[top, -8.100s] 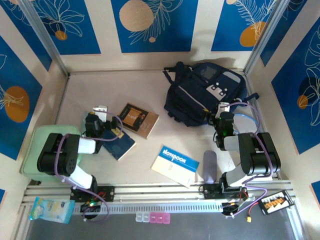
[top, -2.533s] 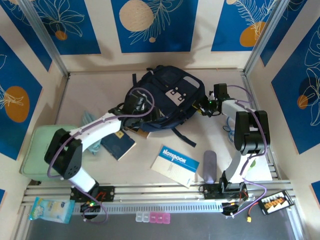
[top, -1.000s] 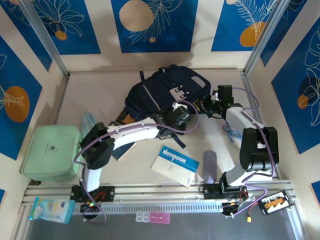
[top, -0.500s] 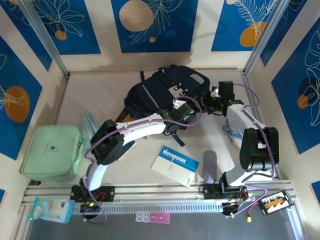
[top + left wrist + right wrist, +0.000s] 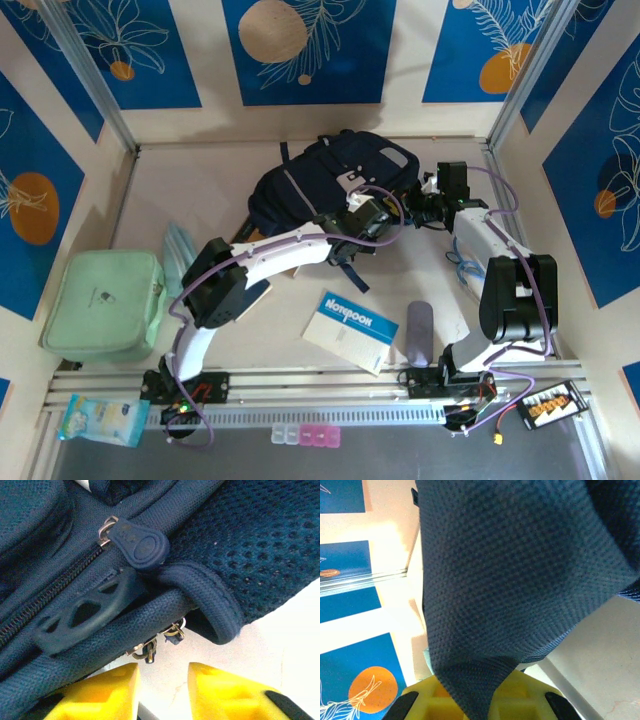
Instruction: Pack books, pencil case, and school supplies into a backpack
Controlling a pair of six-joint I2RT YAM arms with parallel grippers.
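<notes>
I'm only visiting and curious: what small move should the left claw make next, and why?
Probably ease the left claw forward and close on the oval zipper pull: its fingers stand apart just short of it, the zipper looks shut, and the right claw pinches the backpack fabric steady.

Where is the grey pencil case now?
In the top view, the pencil case lies at the near right, between the notebook and the right arm.

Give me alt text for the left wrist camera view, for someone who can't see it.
Close-up of the navy backpack: an oval rubber zipper pull sits at the end of a zipper beside mesh padding. The left gripper shows at the bottom edge, yellow fingers apart with nothing between them, above the pale table.
</notes>
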